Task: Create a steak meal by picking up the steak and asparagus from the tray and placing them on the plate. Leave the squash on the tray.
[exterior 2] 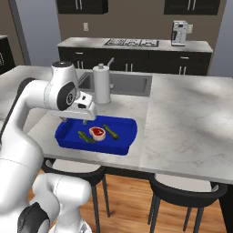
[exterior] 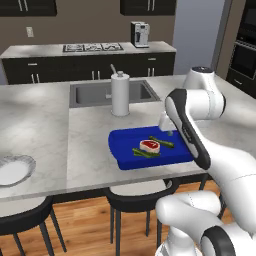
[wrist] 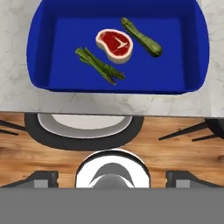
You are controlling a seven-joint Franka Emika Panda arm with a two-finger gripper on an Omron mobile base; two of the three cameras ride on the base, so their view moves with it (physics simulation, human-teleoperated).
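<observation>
I am a white robot arm at a grey marble kitchen island (exterior: 55, 125). The island is the largest thing before me, with a sink (exterior: 95, 95) set into its far side and black stools (exterior: 140, 197) tucked under its near edge above a wooden floor.

On the island's near edge sits the bright blue tray (exterior: 125, 140), shallow, with a raised rim and rounded corners. Just beyond the tray's far side stands a tall white canister (exterior: 120, 94), upright, near the sink.

Far to the left in the left base view, well apart from the tray, the round white plate (exterior: 12, 170) with its grey ribbed rim lies on the island, partly cut off by the picture's edge. Nothing rests on it.

All three foods lie inside the tray. The steak (wrist: 114, 45), red with a pale fat rim, lies near the middle. The asparagus (wrist: 99, 66), a bunch of thin green stalks, lies just beside the steak on one side. The squash (wrist: 141, 37), a single thicker green stick, lies just beside the steak on the other side. Whether either touches the steak, I cannot tell.

My gripper (exterior 2: 75, 120) hangs short of the tray's near side. My fingers are spread wide and released, grasping nothing.
</observation>
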